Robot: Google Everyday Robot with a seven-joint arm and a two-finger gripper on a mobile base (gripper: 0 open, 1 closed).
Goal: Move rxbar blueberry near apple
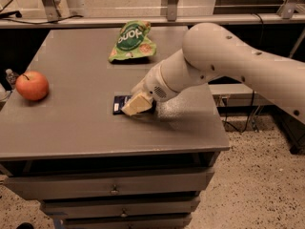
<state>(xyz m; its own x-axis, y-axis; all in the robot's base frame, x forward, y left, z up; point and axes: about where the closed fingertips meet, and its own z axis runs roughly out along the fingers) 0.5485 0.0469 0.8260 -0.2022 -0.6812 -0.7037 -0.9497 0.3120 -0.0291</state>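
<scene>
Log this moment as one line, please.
pincer: over rxbar blueberry | apple: far left, apart from bar | task: not yet done

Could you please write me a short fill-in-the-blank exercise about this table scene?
The gripper sits over the rxbar blueberry, whose wrapper is dark ____. The snack bag is ____. The apple and the rxbar blueberry are ____ touching.
Missing: blue; green; not.
</scene>
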